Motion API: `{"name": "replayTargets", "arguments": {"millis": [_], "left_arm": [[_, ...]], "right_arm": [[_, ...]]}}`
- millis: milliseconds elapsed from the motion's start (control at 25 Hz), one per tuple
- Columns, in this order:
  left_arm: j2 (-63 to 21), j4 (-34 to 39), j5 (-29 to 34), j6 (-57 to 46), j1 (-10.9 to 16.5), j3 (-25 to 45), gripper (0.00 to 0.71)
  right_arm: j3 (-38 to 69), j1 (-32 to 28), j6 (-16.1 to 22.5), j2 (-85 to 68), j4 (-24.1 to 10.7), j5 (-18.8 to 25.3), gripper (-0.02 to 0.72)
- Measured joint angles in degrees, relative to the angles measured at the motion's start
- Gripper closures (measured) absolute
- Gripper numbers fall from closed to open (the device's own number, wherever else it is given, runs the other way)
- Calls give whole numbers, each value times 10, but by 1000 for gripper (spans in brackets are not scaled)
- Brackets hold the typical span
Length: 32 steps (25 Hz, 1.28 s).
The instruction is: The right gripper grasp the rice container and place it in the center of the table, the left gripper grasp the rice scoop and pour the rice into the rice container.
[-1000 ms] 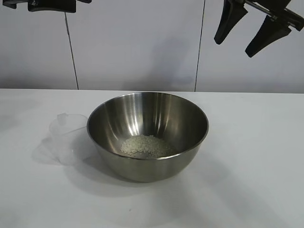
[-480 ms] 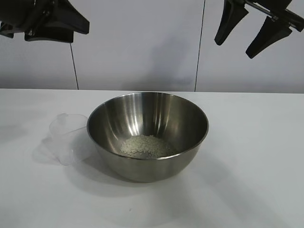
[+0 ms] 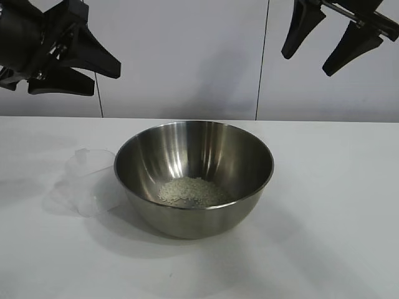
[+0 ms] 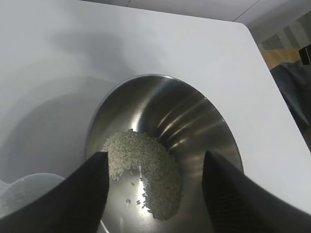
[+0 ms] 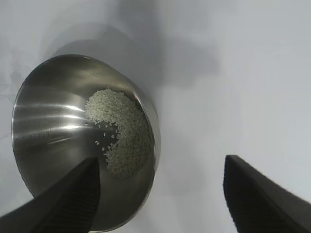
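Note:
The rice container (image 3: 187, 146), a wide steel bowl, stands mid-table with a small heap of rice (image 3: 193, 191) on its bottom. The rice scoop (image 3: 84, 180), a clear plastic cup, lies on the table (image 3: 336, 205) touching the bowl's left side. My left gripper (image 3: 106, 81) hangs high at the upper left, open and empty. In its wrist view the left gripper (image 4: 155, 155) frames the bowl (image 4: 194, 116), the rice (image 4: 146, 165) and part of the scoop (image 4: 24, 194). My right gripper (image 3: 307, 62) hangs open at the upper right, empty; the right gripper (image 5: 160, 162) looks down on the bowl (image 5: 43, 116) and rice (image 5: 121, 133).
A white panelled wall (image 3: 187, 56) rises behind the table. White tabletop stretches to the right of the bowl and in front of it.
My left gripper has come down into view at the upper left and its fingers have spread wider. The right gripper, bowl and scoop have not moved.

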Motion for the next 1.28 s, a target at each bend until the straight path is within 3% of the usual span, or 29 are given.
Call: {"name": "replayTargets", "arguments": {"millis": [240,640,840,1280], "left_arm": [[0,0,-2,-15,0,3,284],[24,0,-20,-166,0,5,282],[50,0,-29,-177,0,6,238],[50,0,-29,-178,0,6,231]], "right_arm": [[0,0,0,0,0,-4,209],[0,0,0,0,3,-14,209],[0,0,0,0,3,-23,209],[0,0,0,0,5,-116,209]]}}
